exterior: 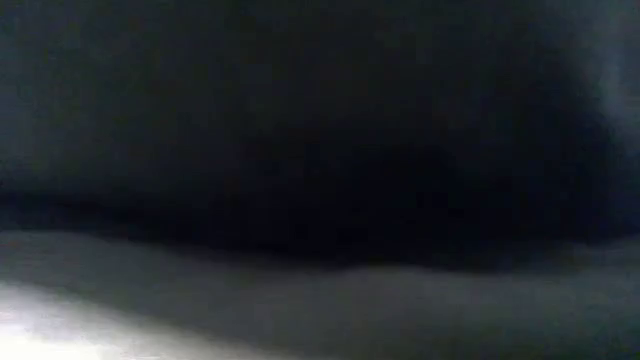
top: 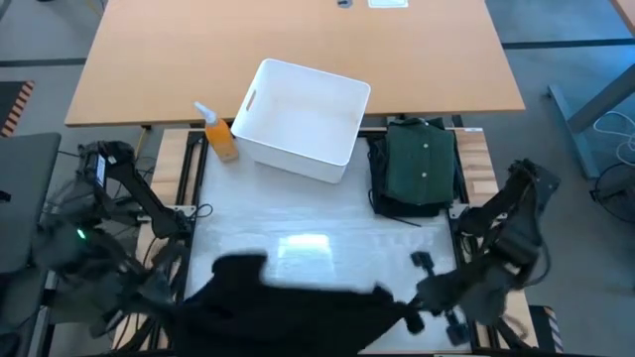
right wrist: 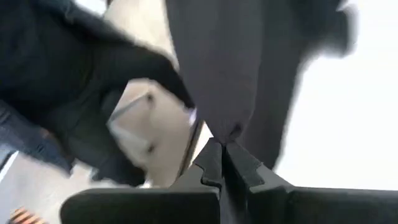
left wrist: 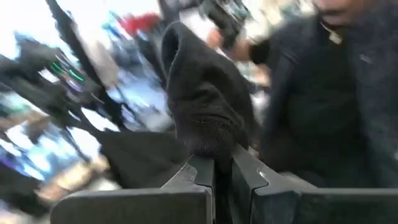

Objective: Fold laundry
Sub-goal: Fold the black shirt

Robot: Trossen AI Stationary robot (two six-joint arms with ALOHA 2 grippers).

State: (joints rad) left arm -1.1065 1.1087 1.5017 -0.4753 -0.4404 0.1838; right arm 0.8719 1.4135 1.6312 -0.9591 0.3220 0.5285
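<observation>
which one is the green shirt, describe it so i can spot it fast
Start at the white bin at the table's far edge. Just right of it lies the green shirt, folded flat, buttons showing. It is the only green garment there.

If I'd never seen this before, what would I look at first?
Probably the big black garment stretched along the table's near edge, with the left gripper and the right gripper each pinching a bit of it. Next, the white plastic bin standing at the far side, with an orange spray bottle on its left. A folded dark green buttoned shirt lies on its right.
</observation>
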